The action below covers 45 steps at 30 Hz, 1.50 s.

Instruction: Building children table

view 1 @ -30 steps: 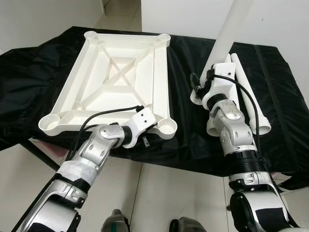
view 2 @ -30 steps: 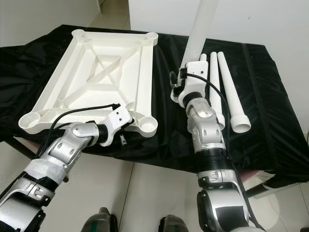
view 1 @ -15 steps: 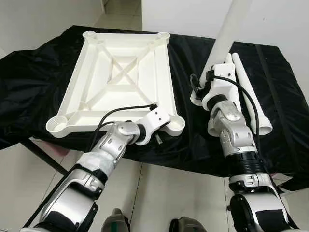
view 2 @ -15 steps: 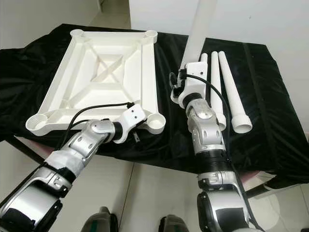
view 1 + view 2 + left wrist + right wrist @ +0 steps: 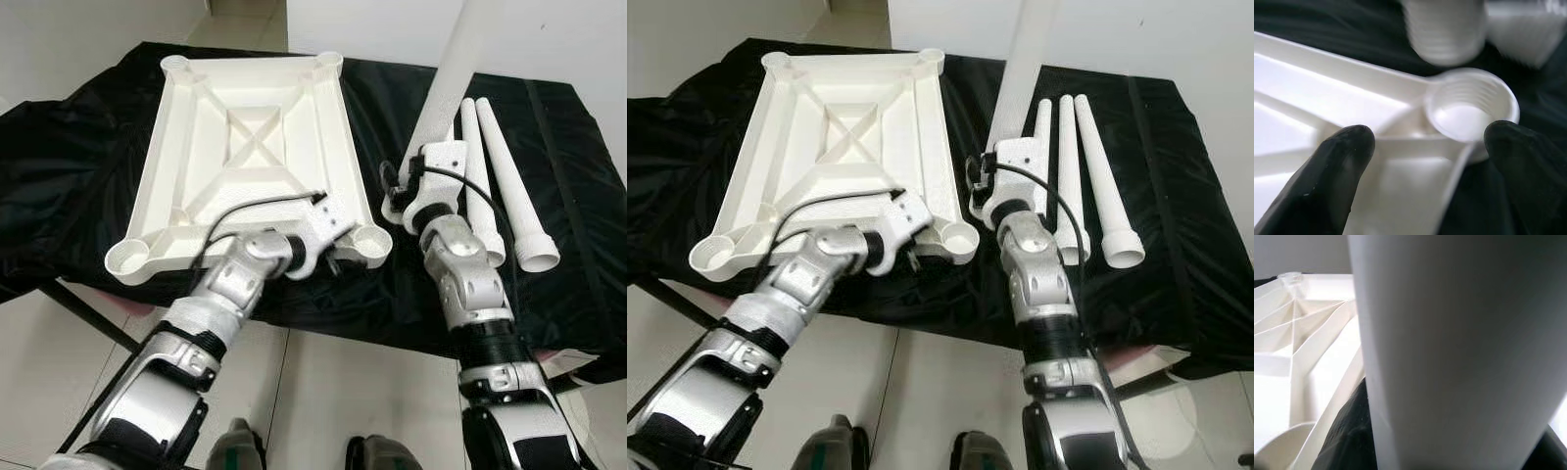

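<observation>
Straddling the tabletop's (image 5: 245, 147) corner socket (image 5: 1469, 110), left gripper (image 5: 1425, 161) jaws wide; right gripper (image 5: 404, 191) jaws clamping upright leg (image 5: 446, 88).

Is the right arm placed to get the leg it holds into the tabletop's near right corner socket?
Probably yes: the right gripper holds the leg upright beside the open socket, nothing between.

L end effector (image 5: 1427, 161) spread wide; R arm (image 5: 460, 274) raised.

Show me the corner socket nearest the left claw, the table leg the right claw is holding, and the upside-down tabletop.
corner socket (image 5: 1469, 108), left wrist view, threaded inside.
held table leg (image 5: 453, 73), left eye view, mid-shaft.
tabletop (image 5: 850, 129), right eye view, centre cross ribs.
</observation>
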{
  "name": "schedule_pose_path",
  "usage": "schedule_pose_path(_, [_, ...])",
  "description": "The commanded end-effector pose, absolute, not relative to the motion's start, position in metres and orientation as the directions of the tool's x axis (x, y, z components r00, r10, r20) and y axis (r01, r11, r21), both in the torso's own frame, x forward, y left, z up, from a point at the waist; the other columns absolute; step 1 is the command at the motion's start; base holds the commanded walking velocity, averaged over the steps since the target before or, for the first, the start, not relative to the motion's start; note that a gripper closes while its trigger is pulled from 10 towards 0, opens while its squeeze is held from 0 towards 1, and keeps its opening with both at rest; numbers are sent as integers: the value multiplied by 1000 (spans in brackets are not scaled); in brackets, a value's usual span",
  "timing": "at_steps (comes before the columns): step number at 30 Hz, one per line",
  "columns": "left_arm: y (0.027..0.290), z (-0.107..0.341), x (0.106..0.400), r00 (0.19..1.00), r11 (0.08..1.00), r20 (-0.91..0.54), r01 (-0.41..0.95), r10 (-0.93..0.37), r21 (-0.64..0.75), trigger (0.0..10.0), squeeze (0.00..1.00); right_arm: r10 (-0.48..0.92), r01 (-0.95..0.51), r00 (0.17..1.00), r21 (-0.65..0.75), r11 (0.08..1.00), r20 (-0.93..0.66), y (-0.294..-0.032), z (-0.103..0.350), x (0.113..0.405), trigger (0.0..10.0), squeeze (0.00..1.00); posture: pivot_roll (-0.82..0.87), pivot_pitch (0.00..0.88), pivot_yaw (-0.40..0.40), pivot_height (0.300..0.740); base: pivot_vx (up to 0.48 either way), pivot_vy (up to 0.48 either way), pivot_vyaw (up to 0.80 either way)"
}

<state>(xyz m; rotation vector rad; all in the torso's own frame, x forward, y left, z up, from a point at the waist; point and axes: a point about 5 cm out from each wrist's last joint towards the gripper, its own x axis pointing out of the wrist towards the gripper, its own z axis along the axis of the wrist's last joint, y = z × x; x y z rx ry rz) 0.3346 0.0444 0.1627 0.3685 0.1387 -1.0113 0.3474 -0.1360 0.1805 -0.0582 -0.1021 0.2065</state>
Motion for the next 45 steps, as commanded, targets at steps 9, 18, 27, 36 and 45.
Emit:
schedule_pose_path(9, [77,177,332,678,649,-168,734,-716,198,10000,0,309,-305,939,-50,951,154,-126,187,340,10000,0,36,33,68,740,0,0,0])
schedule_pose_path(18, [76,175,317,752,747,-51,659,-657,88,10000,0,383,-371,911,-97,923,156,-107,179,330,10000,0,42,36,74,740,0,0,0])
schedule_pose_path(27, [79,161,296,753,751,-48,658,-657,44,10000,0,367,-362,924,-64,930,108,-106,163,320,10000,0,42,48,25,740,0,0,0])
schedule_pose_path(36, [94,154,290,775,775,-85,631,-626,45,10000,0,341,-334,937,-88,938,76,-124,157,325,10000,0,46,40,10,740,0,0,0])
schedule_pose_path(45, [94,155,283,763,763,-89,645,-640,40,10000,0,347,-344,936,-58,937,58,-125,155,328,10000,0,54,45,-9,740,0,0,0])
